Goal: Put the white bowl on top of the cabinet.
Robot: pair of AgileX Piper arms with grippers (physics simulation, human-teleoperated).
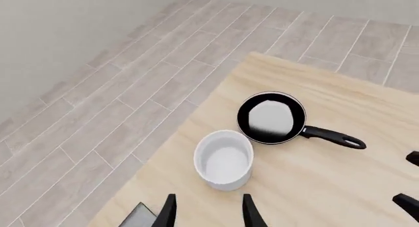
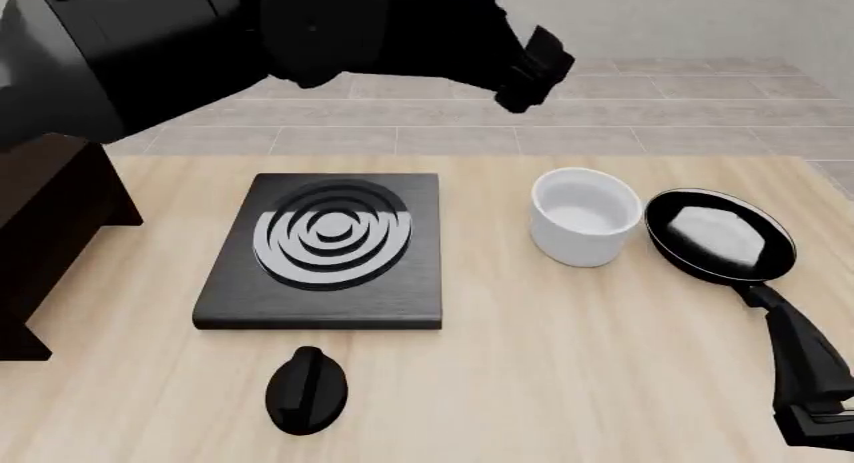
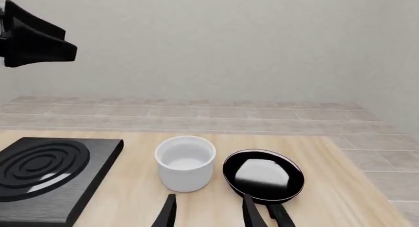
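The white bowl (image 2: 585,216) stands upright and empty on the wooden table, right of centre, just left of the frying pan. The dark cabinet (image 2: 47,223) stands at the table's left edge, its top in view below my left arm. My left gripper (image 1: 208,214) hangs open above the bowl (image 1: 224,159) and holds nothing; the front view shows it high over the table (image 2: 527,68). My right gripper (image 3: 208,212) is open and empty too, low on the near side of the bowl (image 3: 186,162) and the pan.
A black frying pan (image 2: 721,233) with a white glare lies right of the bowl, its handle pointing toward my right arm (image 2: 814,383). A black stove plate (image 2: 327,248) with white rings lies at the table's middle. A black knob (image 2: 307,388) sits in front of it.
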